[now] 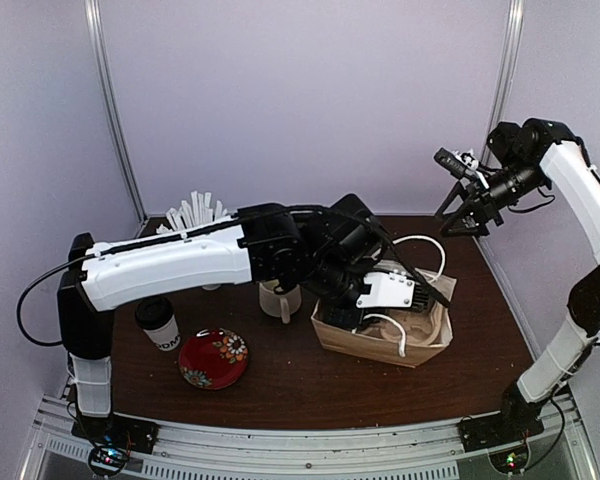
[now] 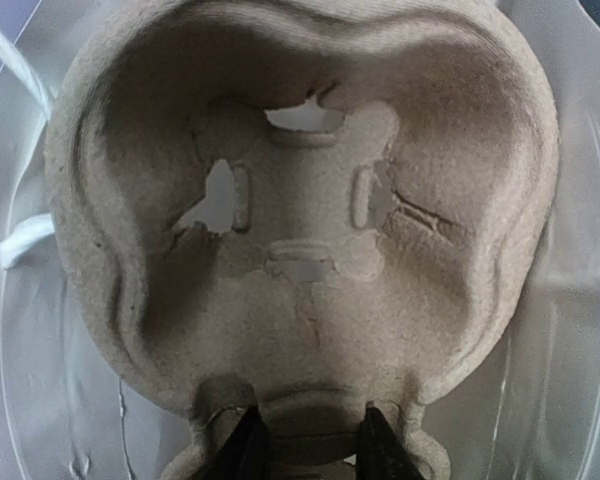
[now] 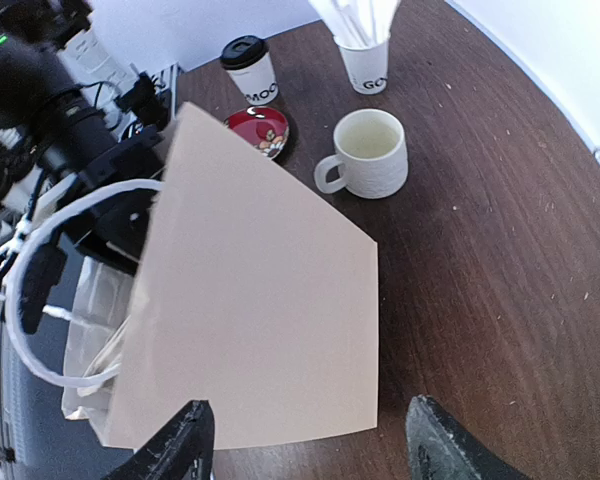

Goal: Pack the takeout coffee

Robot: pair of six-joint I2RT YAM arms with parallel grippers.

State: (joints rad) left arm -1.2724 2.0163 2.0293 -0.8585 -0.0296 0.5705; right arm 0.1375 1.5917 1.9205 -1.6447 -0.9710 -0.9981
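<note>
Inside the bag (image 1: 380, 348) the left gripper (image 2: 305, 442) clamps the pulp carrier (image 2: 300, 260), bedding it for the takeout coffee (image 1: 160, 322); the right gripper (image 3: 310, 445) hangs wide open, empty.

A dark brown wooden desk (image 1: 310, 385) stands inside a pale, lavender-tinted enclosure. Its plain back wall (image 1: 310, 90) is framed by two slim metal poles (image 1: 115, 110), one towards each corner. A ribbed aluminium rail (image 1: 310, 440) runs along the desk's near edge. The light is soft and even, with faint shadows.
</note>
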